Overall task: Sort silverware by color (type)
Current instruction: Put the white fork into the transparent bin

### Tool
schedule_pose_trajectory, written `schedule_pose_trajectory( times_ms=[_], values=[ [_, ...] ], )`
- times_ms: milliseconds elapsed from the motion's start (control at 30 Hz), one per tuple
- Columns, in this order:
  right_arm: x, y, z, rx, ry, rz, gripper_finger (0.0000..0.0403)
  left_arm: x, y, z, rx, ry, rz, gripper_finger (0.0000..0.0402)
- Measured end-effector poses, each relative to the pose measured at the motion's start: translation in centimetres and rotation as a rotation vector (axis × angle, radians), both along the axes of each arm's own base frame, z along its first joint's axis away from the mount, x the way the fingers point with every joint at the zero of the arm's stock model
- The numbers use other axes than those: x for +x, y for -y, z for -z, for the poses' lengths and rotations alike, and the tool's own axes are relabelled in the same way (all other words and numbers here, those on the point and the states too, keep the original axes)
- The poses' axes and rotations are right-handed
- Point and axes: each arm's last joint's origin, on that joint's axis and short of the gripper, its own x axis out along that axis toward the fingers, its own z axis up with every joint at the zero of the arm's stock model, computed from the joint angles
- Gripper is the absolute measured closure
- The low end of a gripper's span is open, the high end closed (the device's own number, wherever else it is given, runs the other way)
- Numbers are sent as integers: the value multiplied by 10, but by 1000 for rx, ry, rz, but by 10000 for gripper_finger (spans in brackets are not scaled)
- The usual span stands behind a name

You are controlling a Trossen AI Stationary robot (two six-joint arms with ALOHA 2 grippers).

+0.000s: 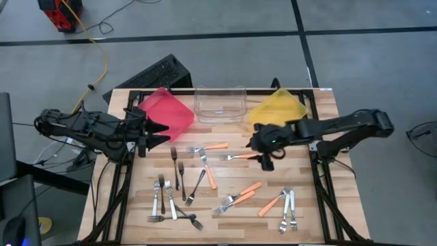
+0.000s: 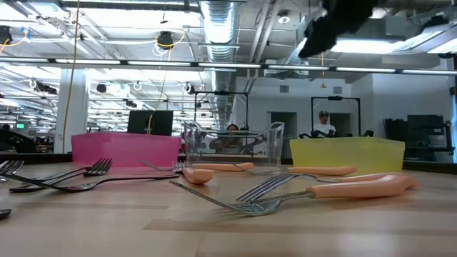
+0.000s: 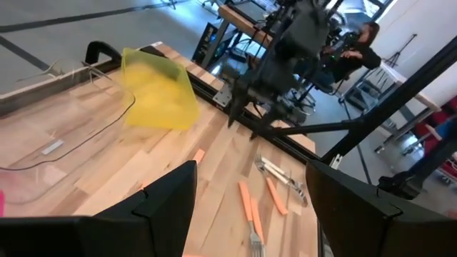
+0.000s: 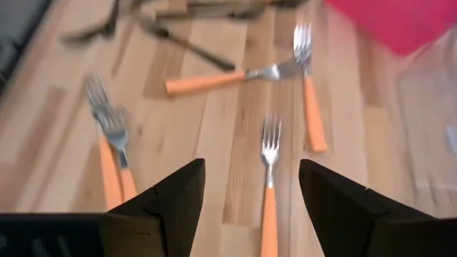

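Forks (image 1: 186, 193) scattered on table (image 1: 328, 116), near half: dark and silver ones clustered at 7 o'clock, orange-handled pair (image 1: 239, 198) near centre, silver bunch (image 1: 289, 212) at 5 o'clock. Right gripper (image 1: 265, 161) hangs above orange-handled fork (image 4: 268, 187) just right of centre, jaws spread wide, nothing held. Left gripper (image 1: 161, 133) waits at 10 o'clock beside red bin (image 1: 167, 109), jaws wide, empty. Far edge: clear bin (image 1: 220, 102) at 12, yellow bin (image 1: 280, 106) at 1; all look empty. Low view cuts off left arm, gripper unseen there. Two people beyond table, small.
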Motion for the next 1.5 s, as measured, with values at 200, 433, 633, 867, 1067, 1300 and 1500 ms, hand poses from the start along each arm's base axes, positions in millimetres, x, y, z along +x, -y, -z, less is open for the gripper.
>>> schedule_pose_trajectory(
  times_ms=[200, 433, 633, 867, 1067, 1300, 1500],
  values=[
    [23, -1, 35, -62, -133, -16, 149, 0, 0, 0, 5, 0, -15, 155],
    [36, 3, 72, -19, -303, 68, 149, -1, -1, 3, 1, -31, -18, 155],
    [32, -2, 87, 165, -461, 130, 149, -1, -1, 4, 19, -44, -15, 155],
    [13, -9, 73, 379, -558, 475, 149, -1, -1, 4, 29, -44, -27, 155],
    [-26, -44, 56, 454, -723, 737, 149, -1, -2, 4, 38, -44, -38, 155],
    [-69, -92, 31, 601, -707, 946, 149, -1, -3, 4, 22, -34, -85, 155],
    [-97, -125, 29, 675, -736, 1147, 149, 1, -3, 5, 21, -38, -102, 155]
  ],
)
